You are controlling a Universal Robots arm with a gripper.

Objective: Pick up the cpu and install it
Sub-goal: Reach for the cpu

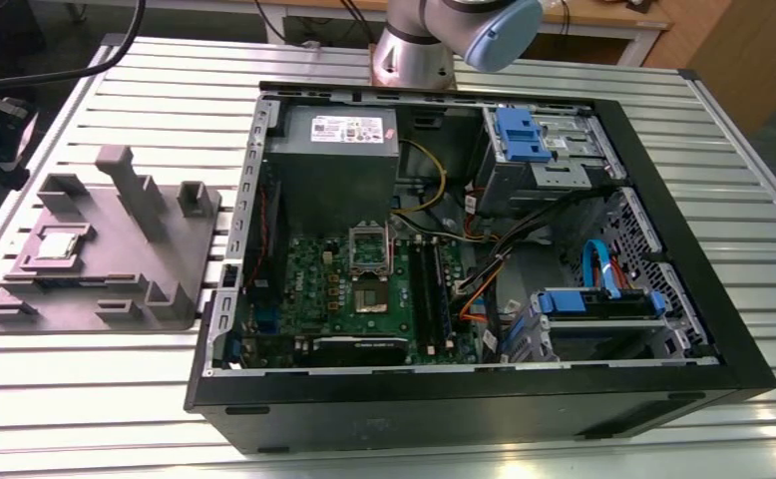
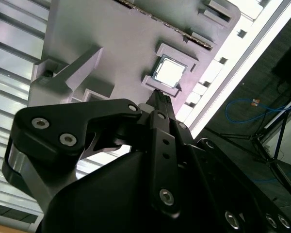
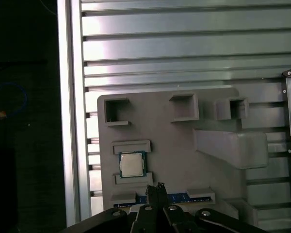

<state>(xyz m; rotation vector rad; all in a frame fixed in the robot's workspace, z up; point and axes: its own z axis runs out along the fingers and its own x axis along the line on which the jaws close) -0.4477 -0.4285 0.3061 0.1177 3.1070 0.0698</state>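
Note:
The cpu (image 1: 62, 242) is a small silver square lying flat in a recess of the grey plastic tray (image 1: 109, 269), at the exterior view's left on the slatted table. Both wrist views look down on it from well above: the cpu (image 2: 170, 72) (image 3: 132, 164) rests between two raised rims of the tray (image 2: 116, 43) (image 3: 169, 141). My gripper (image 2: 160, 99) (image 3: 157, 187) hangs high over the tray, close beside the cpu in these pictures. Its black fingertips are pressed together with nothing between them. The dark socket (image 1: 368, 246) sits on the green board inside the open computer case.
The open black computer case (image 1: 654, 249) fills the middle and the exterior view's right, with a power supply (image 1: 332, 160), cables and blue drive brackets inside. The arm's base (image 1: 412, 55) stands behind it. Raised blocks (image 1: 133, 190) stick up from the tray. The table edge (image 3: 70, 121) runs beside the tray.

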